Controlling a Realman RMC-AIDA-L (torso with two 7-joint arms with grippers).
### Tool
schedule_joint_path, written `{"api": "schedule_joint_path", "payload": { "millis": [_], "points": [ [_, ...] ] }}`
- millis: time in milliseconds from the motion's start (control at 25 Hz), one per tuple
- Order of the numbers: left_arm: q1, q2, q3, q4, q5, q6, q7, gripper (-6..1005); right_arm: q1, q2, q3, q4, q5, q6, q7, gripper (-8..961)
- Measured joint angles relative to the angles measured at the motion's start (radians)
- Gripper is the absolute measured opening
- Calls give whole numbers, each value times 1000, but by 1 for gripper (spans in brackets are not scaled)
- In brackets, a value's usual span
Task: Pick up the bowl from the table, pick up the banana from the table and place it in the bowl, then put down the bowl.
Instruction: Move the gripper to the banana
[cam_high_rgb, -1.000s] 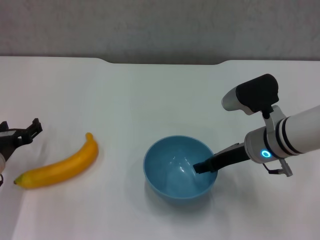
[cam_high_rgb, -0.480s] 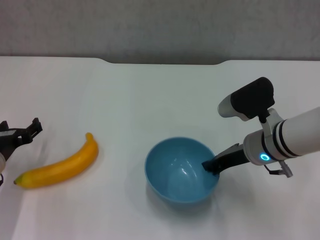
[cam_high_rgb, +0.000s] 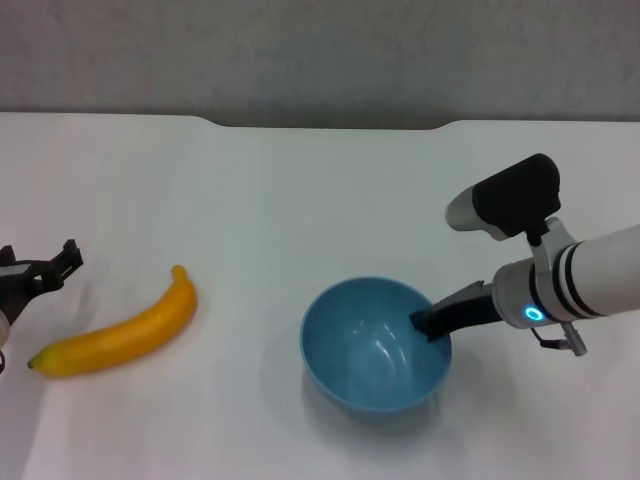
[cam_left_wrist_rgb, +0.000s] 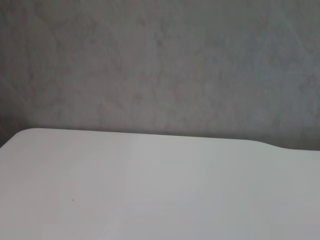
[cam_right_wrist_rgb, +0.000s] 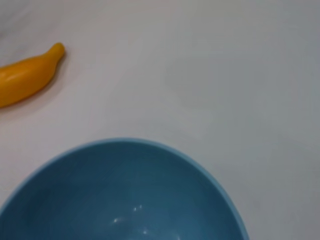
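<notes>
The light-blue bowl (cam_high_rgb: 372, 352) stands on the white table (cam_high_rgb: 300, 190), with its shadow offset to its left. My right gripper (cam_high_rgb: 432, 322) is shut on the bowl's right rim, one dark finger inside the wall. The right wrist view shows the bowl's inside (cam_right_wrist_rgb: 125, 195) and the banana's stem end (cam_right_wrist_rgb: 27, 75). The yellow banana (cam_high_rgb: 120, 328) lies on the table at the left, apart from the bowl. My left gripper (cam_high_rgb: 40, 268) is open and empty at the far left edge, just beyond the banana.
The table's far edge has a shallow notch (cam_high_rgb: 325, 124) against a grey wall. The left wrist view shows only bare tabletop (cam_left_wrist_rgb: 150, 190) and that wall.
The bowl has shifted right and toward me with my right gripper. The banana and the left arm have not moved.
</notes>
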Motion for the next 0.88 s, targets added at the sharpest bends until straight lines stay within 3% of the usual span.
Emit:
{"api": "schedule_joint_path", "payload": {
  "millis": [200,320,640,880],
  "points": [
    [3,3,21,-15,8,11,-3,831,-74,-5,20,103,-7,-4,0,43],
    [16,8,73,-83,8,79,-24,829,-103,-6,46,130,-16,2,-2,42],
    [92,25,111,-452,58,476,-25,826,-161,-6,135,259,-94,83,2,39],
    [97,66,139,-721,17,893,47,823,-210,-7,176,348,-111,116,2,36]
  ]
}}
